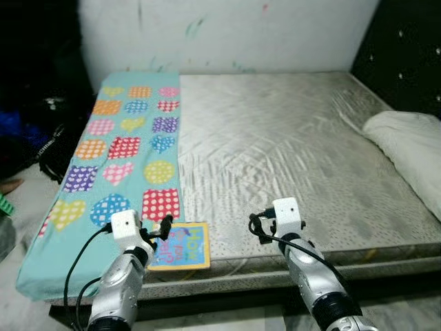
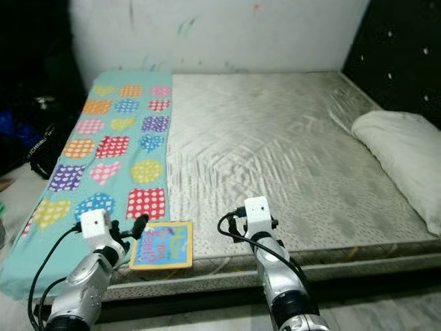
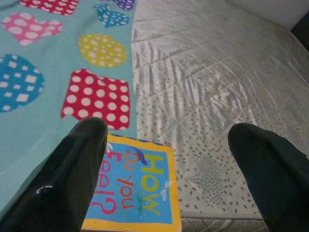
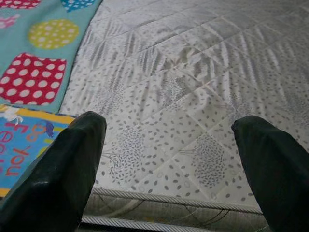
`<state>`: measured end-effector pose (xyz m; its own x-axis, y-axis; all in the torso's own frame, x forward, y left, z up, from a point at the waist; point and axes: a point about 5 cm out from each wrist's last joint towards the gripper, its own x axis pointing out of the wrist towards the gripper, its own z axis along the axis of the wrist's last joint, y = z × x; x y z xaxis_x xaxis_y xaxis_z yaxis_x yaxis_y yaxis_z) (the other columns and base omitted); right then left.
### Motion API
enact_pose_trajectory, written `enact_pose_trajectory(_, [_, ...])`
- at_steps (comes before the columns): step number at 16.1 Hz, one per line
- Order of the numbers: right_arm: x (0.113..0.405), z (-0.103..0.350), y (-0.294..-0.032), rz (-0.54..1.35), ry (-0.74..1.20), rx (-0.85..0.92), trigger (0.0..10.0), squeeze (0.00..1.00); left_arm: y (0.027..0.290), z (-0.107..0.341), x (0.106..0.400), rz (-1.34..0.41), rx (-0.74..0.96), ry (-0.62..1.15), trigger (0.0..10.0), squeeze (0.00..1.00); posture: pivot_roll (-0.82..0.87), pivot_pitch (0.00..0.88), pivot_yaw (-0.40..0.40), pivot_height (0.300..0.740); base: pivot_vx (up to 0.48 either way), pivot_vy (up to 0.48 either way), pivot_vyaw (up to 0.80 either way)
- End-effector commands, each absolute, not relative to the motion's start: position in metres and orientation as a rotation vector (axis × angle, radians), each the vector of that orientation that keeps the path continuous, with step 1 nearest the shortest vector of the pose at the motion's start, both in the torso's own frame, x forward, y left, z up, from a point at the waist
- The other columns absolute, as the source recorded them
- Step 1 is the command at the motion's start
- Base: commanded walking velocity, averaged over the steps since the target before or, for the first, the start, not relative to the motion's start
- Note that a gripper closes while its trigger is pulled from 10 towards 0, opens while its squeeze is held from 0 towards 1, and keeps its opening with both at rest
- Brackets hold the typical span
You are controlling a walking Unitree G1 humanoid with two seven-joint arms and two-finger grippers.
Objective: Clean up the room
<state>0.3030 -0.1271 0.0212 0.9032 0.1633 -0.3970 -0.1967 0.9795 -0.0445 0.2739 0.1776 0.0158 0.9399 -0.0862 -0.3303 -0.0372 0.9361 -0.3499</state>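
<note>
We faced a bare mattress [image 1: 289,152] covered in silvery quilted fabric, its near edge running across the lower part of the head views. A teal sheet [image 1: 131,158] printed with dotted hearts and squares lay along the mattress's left side, from about 11 o'clock down to 8 o'clock. A white pillow [image 1: 413,152] rested at the right edge, around 3 o'clock, beside a dark tufted headboard [image 1: 406,48]. A scuffed white wall [image 1: 227,34] stood beyond the mattress at 12 o'clock, and dark bags [image 1: 48,138] sat in shadow on the floor at 9 o'clock.

The thing to tidy, a children's board book [image 1: 180,245] with a blue cover, yellow border and the words "How Do You Feel?", lay flat at the near edge of the mattress, at about 7 o'clock, partly on the teal sheet and partly on the quilted fabric.

Our left gripper [image 3: 169,145] hovered well above the near end of the book, fingers [image 3: 72,169] spread wide and holding nothing; the book's cover showed between and under them. Our right gripper [image 4: 169,145] hung over bare quilting near the mattress edge at 5 o'clock, just right of the book, likewise spread wide and empty.
</note>
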Motion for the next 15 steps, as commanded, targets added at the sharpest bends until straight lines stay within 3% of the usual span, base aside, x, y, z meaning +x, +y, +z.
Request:
enact_pose_trajectory(1, [0.3054,0.0244,-0.1273,0.197,0.388,-0.099,10.0,0.0,0.1789,0.0187,0.2759,-0.027,-0.374,0.331,10.0,0.0,-0.1,0.0,-0.032,0.74,0.0,0.0,0.0])
enact_pose_trajectory(12, [0.3055,0.0228,-0.1266,0.207,0.4,-0.096,10.0,0.0,0.1785,0.0175,0.2763,-0.036,-0.38,0.341,10.0,0.0,-0.09,0.0,-0.034,0.74,0.295,0.0,0.0])
enact_pose_trajectory(15, [0.3057,0.0222,-0.1266,0.204,0.405,-0.089,10.0,0.0,0.1768,0.0172,0.2774,-0.048,-0.375,0.345,10.0,0.0,-0.09,0.0,-0.028,0.74,0.0,0.0,0.0])
